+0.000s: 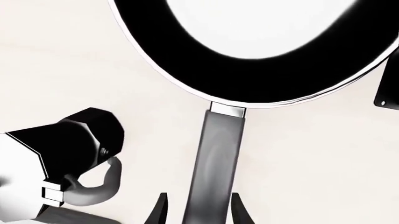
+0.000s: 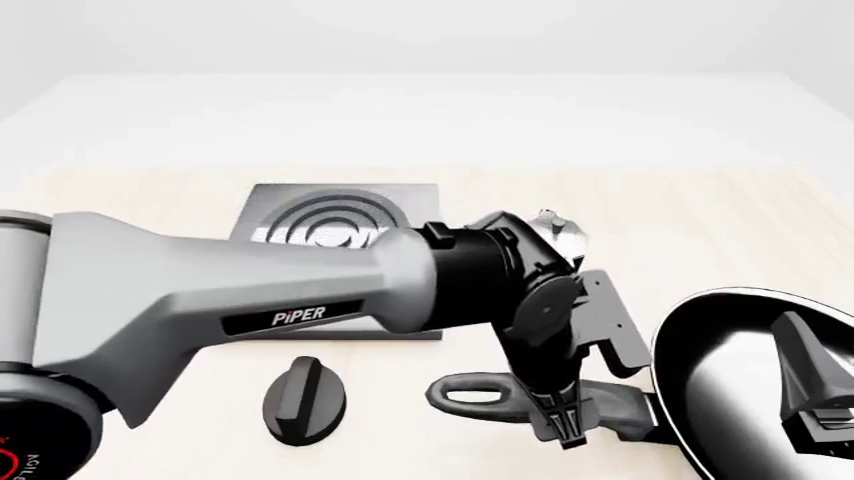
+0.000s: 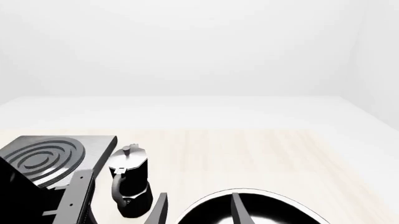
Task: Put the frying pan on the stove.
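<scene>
The left arm is reaching in from the left across the front of the worktop (image 2: 747, 230), its wrist bending sharply down so that the left hand (image 2: 567, 425) is pointing at the handle of the frying pan (image 2: 747, 400); in the left wrist view its two fingertips (image 1: 159, 212) are standing apart on either side of the grey handle, and whether they are touching it cannot be told; the pan is lying on the worktop at the front right, its handle running leftward to an oval loop, well apart from the stove (image 2: 340, 225), which is sitting farther back and is partly hidden behind the arm; the right hand (image 3: 198, 210) is hovering over the pan with its fingers spread and holding nothing, and in the front view it is cut off at the right edge; a moka pot (image 3: 130, 179) is standing just beside the stove, mostly hidden by the left wrist in the front view; a black knob (image 2: 304, 398) is lying near the front.
</scene>
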Robot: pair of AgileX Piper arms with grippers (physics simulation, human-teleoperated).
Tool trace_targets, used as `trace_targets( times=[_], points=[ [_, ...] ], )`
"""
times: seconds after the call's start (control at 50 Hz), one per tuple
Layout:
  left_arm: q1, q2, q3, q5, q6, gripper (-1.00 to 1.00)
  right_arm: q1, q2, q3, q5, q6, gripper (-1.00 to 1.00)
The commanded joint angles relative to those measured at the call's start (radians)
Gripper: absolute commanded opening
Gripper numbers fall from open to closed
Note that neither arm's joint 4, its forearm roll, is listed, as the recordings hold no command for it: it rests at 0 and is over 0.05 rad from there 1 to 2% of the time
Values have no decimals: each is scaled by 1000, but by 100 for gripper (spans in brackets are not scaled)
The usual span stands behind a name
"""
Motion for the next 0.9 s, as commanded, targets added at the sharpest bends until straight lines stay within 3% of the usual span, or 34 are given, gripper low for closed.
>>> trace_targets(
  times=[0.02, 0.52, 0.54, 0.9],
  points=[
    [-1, 30, -11, -8, -14, 100, 0, 0, 0, 0, 0, 100],
    [-14, 50, -17, -30, -59, 100, 0, 0, 0, 0, 0, 100],
    [-14, 49, -18, -29, -58, -100, 0, 0, 0, 0, 0, 100],
    [-39, 2, -35, -2, -60, -100, 0, 0, 0, 0, 0, 100]
  ],
)
